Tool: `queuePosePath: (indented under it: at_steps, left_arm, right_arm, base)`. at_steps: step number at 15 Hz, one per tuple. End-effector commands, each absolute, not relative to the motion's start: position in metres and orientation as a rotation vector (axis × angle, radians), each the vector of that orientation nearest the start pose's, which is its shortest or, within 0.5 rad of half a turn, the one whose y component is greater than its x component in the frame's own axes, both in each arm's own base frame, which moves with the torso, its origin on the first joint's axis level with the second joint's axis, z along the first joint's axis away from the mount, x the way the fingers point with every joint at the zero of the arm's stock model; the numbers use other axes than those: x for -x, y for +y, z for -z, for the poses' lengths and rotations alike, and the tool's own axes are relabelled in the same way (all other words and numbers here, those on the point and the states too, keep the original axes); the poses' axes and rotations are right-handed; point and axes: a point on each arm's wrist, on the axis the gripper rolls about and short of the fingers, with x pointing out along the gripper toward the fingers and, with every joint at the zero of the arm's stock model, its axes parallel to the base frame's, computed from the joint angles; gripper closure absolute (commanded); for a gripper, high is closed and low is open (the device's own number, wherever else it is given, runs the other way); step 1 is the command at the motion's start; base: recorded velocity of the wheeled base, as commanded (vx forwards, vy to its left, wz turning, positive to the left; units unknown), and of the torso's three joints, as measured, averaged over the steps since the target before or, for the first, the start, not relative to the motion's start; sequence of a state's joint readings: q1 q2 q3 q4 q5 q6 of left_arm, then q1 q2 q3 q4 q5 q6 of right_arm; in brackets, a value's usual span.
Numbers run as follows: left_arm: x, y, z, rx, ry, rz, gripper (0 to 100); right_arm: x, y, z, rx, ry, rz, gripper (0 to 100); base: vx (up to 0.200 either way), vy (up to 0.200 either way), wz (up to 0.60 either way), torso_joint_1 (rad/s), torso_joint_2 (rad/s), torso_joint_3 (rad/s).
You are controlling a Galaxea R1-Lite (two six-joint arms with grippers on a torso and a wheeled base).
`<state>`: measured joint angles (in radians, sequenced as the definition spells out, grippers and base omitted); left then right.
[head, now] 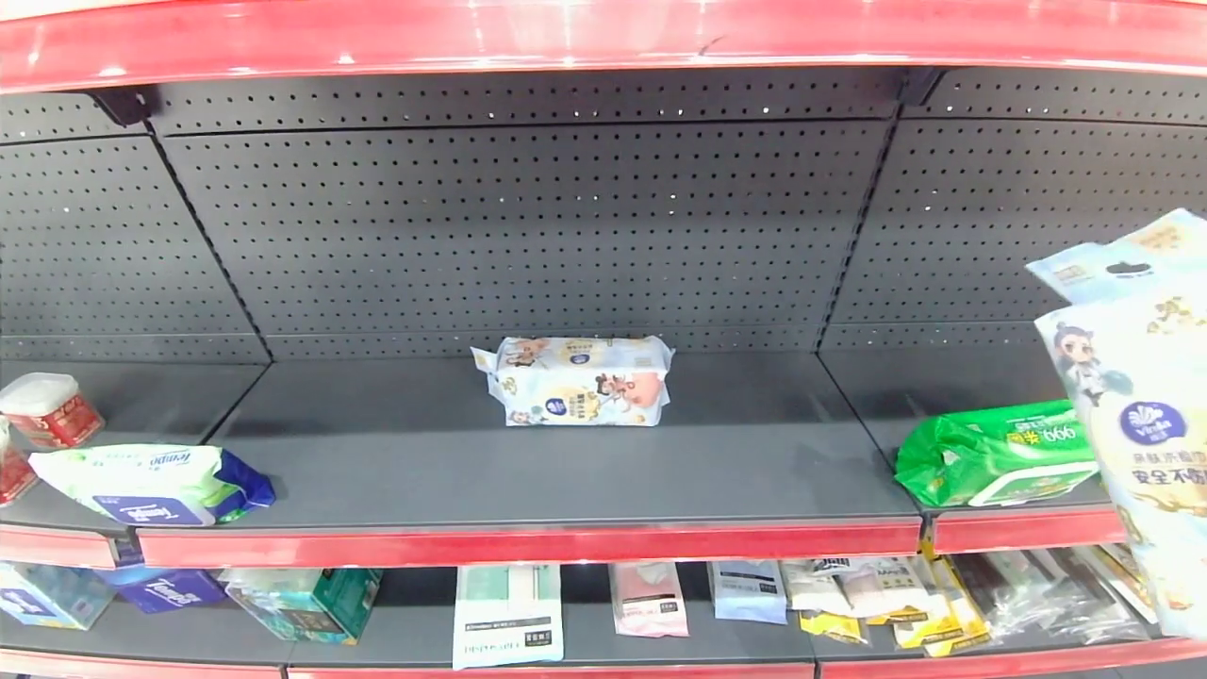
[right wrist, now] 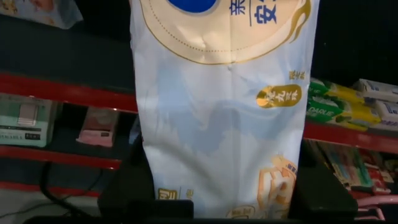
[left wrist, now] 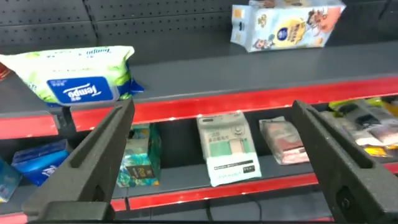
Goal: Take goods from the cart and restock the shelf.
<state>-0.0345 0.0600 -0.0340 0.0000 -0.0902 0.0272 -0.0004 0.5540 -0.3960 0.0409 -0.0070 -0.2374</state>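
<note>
My right claw [right wrist: 224, 186] clamps one tall white-and-blue tissue pack [head: 1146, 443]; one matching pack [head: 573, 380] lies on the shelf [head: 424, 462]; my left claw [left wrist: 212, 112] gapes empty.

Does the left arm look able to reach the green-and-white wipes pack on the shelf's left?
Probably yes: the left gripper is open and empty, and the wipes pack lies at the front edge of the shelf with nothing in front of it.

1. Green wipes pack [head: 990, 453] lying flat at the right.
2. White-and-blue wipes pack [head: 151, 483] at the left, near a red tub [head: 49, 410].
3. Lower down: teal box [head: 306, 602], white pouch [head: 507, 613], pink packet [head: 648, 597], side by side.
</note>
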Motion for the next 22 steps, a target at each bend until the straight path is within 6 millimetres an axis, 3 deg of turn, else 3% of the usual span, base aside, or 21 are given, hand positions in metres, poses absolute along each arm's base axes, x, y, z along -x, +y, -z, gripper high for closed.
queuePosePath:
  at_steps: [1,2,3,6,9,10,11,13,15,17,22]
  left_arm:
    - [-0.018,-0.003,-0.175,0.072,0.127,0.163,0]
    - [-0.028,-0.004,-0.187,0.081,0.140,0.152,0]
    - [-0.065,-0.004,-0.203,0.021,0.240,0.075,0]
    - [-0.108,-0.005,-0.189,-0.043,0.412,0.028,0]
    - [-0.172,-0.007,-0.175,-0.220,0.544,0.318,0]
    - [-0.191,-0.006,-0.174,-0.270,0.553,0.384,0]
    - [-0.223,-0.006,-0.170,-0.349,0.557,0.474,0]
    - [-0.258,-0.008,-0.162,-0.431,0.540,0.595,0]
    - [-0.302,-0.023,-0.156,-0.454,0.518,0.682,0]
    - [-0.336,-0.031,-0.149,-0.483,0.501,0.711,0]
    - [-0.383,-0.060,-0.123,-0.521,0.475,0.819,0]
  right_arm:
    - [0.000,0.000,-0.175,0.239,0.066,-0.022,100]
    - [0.003,0.000,-0.172,0.238,0.054,-0.019,100]
    - [0.012,0.000,-0.158,0.235,0.028,-0.014,100]
    - [0.024,0.000,-0.141,0.215,-0.006,-0.024,100]
    - [0.033,0.000,-0.133,0.193,-0.055,-0.029,100]
    - [0.034,0.000,-0.131,0.195,-0.064,-0.026,100]
    - [0.037,0.000,-0.125,0.198,-0.074,-0.016,100]
    - [0.041,0.000,-0.121,0.201,-0.086,-0.007,100]
    - [0.045,0.000,-0.122,0.201,-0.088,0.014,100]
    - [0.044,0.000,-0.121,0.201,-0.084,0.013,100]
    - [0.044,0.000,-0.121,0.230,-0.084,0.013,100]
  base:
    - [0.000,0.000,0.00,0.000,0.00,0.000]
    - [0.000,0.000,0.00,0.000,0.00,0.000]
    - [0.000,0.000,0.00,0.000,0.00,0.000]
    - [0.000,0.000,0.00,0.000,0.00,0.000]
    - [0.000,0.000,0.00,0.000,0.00,0.000]
    - [0.000,0.000,0.00,0.000,0.00,0.000]
    - [0.000,0.000,0.00,0.000,0.00,0.000]
    - [0.000,0.000,0.00,0.000,0.00,0.000]
    - [0.000,0.000,0.00,0.000,0.00,0.000]
    - [0.000,0.000,0.00,0.000,0.00,0.000]
    - [0.000,0.000,0.00,0.000,0.00,0.000]
